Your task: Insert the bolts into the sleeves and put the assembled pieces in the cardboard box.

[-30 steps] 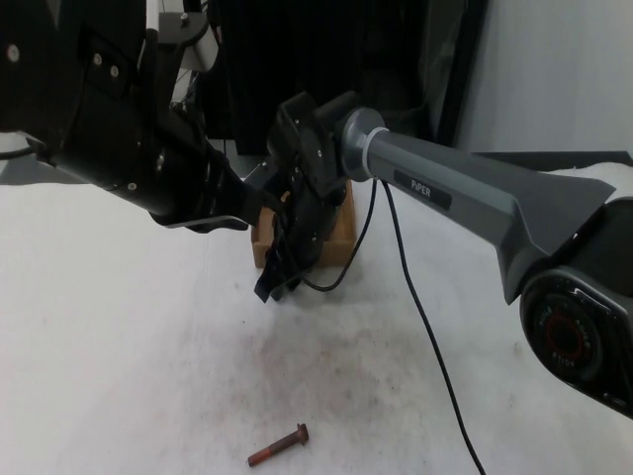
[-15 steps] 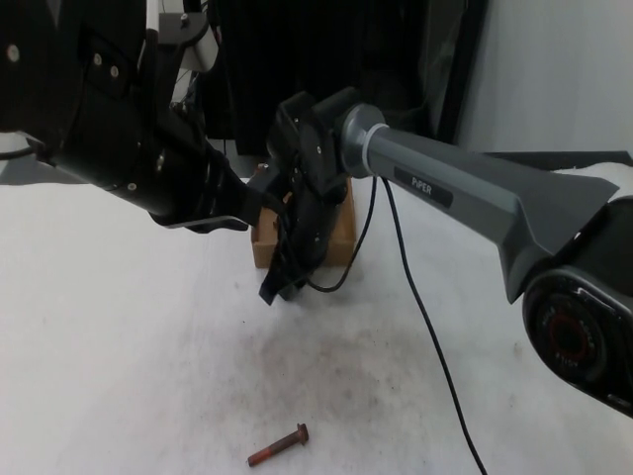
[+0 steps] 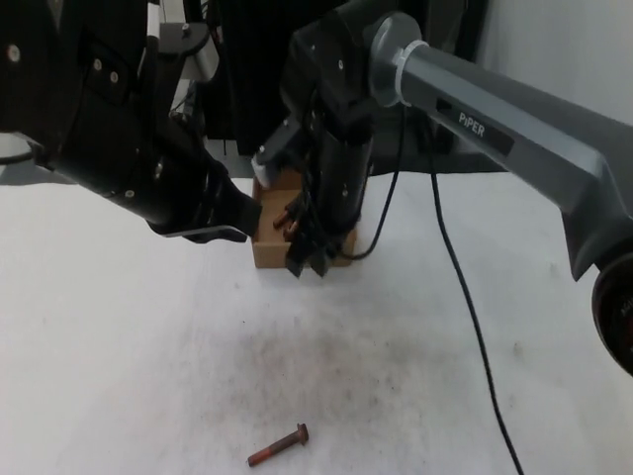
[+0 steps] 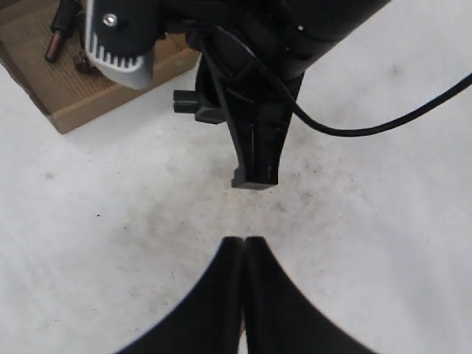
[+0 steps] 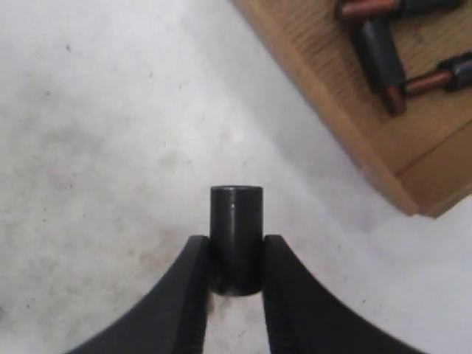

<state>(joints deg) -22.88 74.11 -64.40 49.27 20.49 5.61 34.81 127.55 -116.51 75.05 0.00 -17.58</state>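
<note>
My right gripper (image 5: 236, 247) is shut on a short black sleeve (image 5: 237, 221) that stands up between its fingers. In the high view the right gripper (image 3: 311, 259) hangs at the front wall of the cardboard box (image 3: 265, 249). The box (image 5: 369, 140) holds several assembled pieces (image 5: 377, 51), rusty bolts in black sleeves. A loose rusty bolt (image 3: 279, 447) lies on the white bench near the front. My left gripper (image 4: 243, 247) is shut with nothing in it, hovering over bare bench to the left of the right gripper (image 4: 254, 158) and the box (image 4: 74, 96).
A black cable (image 3: 465, 297) trails from the right arm across the bench toward the front right. The left arm's bulk (image 3: 129, 148) covers the back left. Open white bench lies around the loose bolt.
The right arm has lifted and swung back and to the right, bringing its gripper from the bench in front of the box up to the box's front wall. The left arm has barely moved.
</note>
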